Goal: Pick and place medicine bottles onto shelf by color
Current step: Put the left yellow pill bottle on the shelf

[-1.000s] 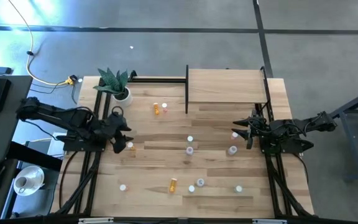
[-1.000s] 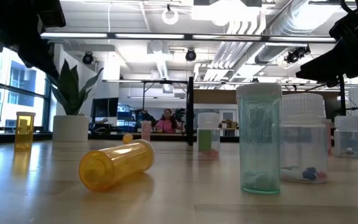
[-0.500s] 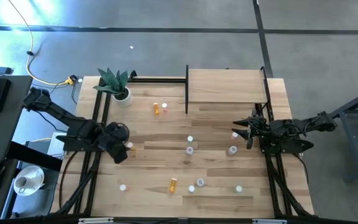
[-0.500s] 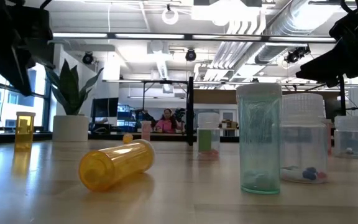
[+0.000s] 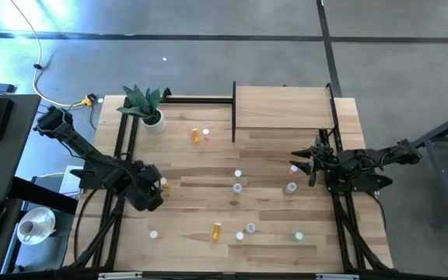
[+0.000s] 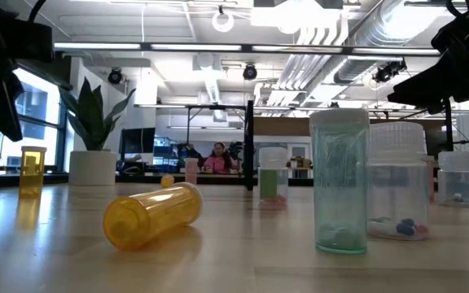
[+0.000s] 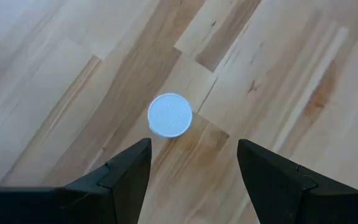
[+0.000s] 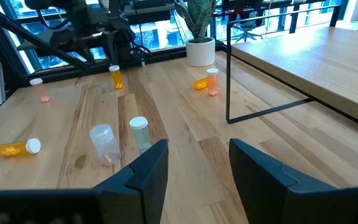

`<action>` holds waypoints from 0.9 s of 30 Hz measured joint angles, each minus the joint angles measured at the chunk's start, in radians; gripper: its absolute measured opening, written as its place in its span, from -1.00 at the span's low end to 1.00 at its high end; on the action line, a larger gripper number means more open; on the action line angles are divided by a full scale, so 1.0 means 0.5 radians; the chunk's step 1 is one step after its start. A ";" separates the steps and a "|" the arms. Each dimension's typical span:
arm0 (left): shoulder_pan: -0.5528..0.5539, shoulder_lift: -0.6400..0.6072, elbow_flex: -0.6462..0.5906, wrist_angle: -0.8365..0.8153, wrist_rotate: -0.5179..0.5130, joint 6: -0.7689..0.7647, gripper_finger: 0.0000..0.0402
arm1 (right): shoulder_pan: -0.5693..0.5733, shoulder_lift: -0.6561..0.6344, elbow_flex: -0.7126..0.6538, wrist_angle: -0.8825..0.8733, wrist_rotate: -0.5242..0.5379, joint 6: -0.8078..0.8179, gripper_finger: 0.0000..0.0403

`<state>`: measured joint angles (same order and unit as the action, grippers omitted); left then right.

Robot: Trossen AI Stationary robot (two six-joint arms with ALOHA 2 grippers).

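Since a second ago the left arm has swung from beside the plant toward the near left of the planked wooden table (image 5: pixel 193 214). The left gripper (image 7: pixel 192 144) now hangs with jaws partly open and empty, looking down on a small white-capped bottle (image 7: pixel 169 115) just past its tips, bare planks all round it. The right gripper (image 8: pixel 197 143) has not moved: at the right edge, fingers partly apart, holding nothing.

Open planks run between the bottle groups. The raised pale-wood shelf (image 5: pixel 282 107) on black posts fills the far right corner.

I count twelve medicine bottles, all on the tabletop: five along the near edge, five mid-table, two far. Three are orange; the other colours are too small to tell from above.
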<state>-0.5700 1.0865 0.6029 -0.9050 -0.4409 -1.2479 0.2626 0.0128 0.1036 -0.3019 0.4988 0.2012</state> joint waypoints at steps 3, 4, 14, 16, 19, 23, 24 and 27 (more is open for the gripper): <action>-0.054 0.118 0.000 0.001 -0.046 -0.156 0.14 | 0.000 0.000 0.000 -0.001 0.000 0.000 -0.20; -0.071 0.160 0.000 0.001 -0.047 -0.213 0.14 | 0.000 0.000 0.000 -0.001 -0.001 0.000 -0.20; -0.270 0.597 0.000 0.123 -0.246 -0.654 0.14 | 0.000 0.001 0.000 -0.001 0.000 0.000 -0.20; -0.297 0.682 0.000 0.157 -0.301 -0.724 0.14 | 0.000 0.000 0.000 -0.001 0.000 0.000 -0.20; -0.319 0.804 0.000 0.185 -0.361 -0.825 0.14 | 0.000 0.001 0.000 -0.001 0.000 0.000 -0.20; -0.331 0.954 0.000 0.186 -0.459 -0.942 0.14 | -0.001 0.001 0.000 -0.001 -0.001 0.000 -0.20; -0.331 0.984 0.000 0.187 -0.475 -0.959 0.14 | 0.000 0.001 0.000 0.000 0.000 0.000 -0.20; -0.330 1.080 0.000 0.189 -0.504 -1.012 0.14 | 0.000 0.001 0.000 -0.001 -0.001 0.000 -0.20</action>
<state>-0.7349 1.6265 0.6029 -0.8103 -0.6931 -1.7538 0.2626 0.0131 0.1036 -0.3022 0.4985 0.2012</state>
